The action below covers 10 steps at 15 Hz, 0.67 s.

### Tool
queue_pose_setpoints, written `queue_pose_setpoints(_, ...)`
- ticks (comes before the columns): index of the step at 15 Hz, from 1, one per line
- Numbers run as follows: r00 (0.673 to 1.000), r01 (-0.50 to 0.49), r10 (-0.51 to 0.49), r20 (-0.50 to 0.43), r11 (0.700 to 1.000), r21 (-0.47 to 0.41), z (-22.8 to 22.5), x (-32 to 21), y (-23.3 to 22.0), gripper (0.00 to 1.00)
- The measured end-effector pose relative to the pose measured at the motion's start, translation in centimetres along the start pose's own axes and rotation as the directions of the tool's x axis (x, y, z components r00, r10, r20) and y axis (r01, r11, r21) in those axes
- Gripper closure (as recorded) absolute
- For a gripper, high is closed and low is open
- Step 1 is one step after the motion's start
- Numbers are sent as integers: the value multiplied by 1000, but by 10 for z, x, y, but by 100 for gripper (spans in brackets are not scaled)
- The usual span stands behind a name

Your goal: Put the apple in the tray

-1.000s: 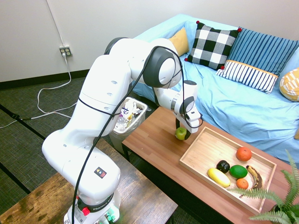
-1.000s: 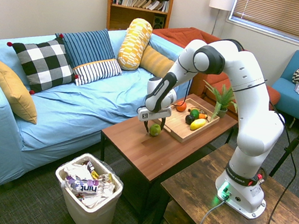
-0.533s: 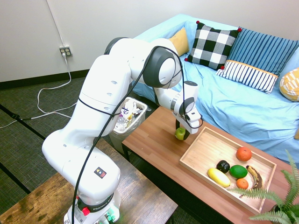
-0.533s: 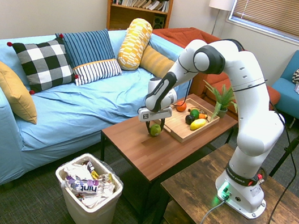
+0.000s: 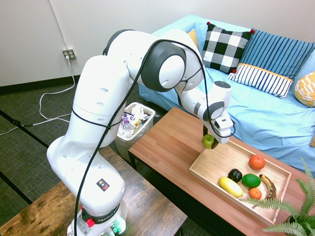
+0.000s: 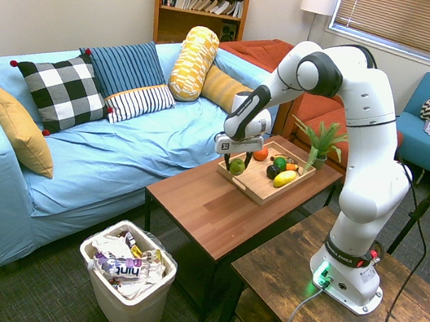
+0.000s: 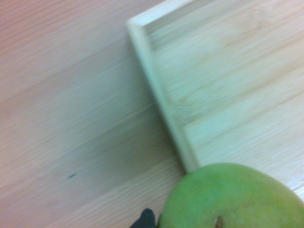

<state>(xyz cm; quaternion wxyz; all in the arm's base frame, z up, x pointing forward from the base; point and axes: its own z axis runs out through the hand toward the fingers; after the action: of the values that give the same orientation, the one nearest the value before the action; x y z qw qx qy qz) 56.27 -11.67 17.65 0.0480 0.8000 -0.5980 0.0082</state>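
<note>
The yellow-green apple [image 5: 208,141] hangs in the air, with my gripper [image 5: 209,142] shut on it, just above the far-left corner of the light wooden tray [image 5: 216,164]. From the other side the apple [image 6: 237,166] and gripper [image 6: 236,165] sit over the tray's [image 6: 249,185] end nearest the sofa. The wrist view shows the apple [image 7: 232,197] close up, above the tray's corner rim [image 7: 159,97] and the brown table.
The tray holds an orange [image 5: 256,162], a dark fruit [image 5: 235,175], a green fruit [image 5: 251,180], a yellow fruit [image 5: 230,186], a smaller orange fruit [image 5: 255,193] and a brown banana [image 5: 268,186]. A fern [image 5: 290,216] stands at the table's right end. A blue sofa [image 5: 256,110] lies behind, a trash bin [image 5: 134,123] left.
The gripper has shut on the apple, lifted it off the table and carried it right, to above the tray's far-left corner.
</note>
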Motion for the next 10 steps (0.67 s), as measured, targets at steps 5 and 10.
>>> queue_pose_setpoints(5,996,-87,86,-8,995,-47,25,58,38,100)
queue_pose_setpoints(10,996,-92,91,-13,992,-84,65,67,28,100)
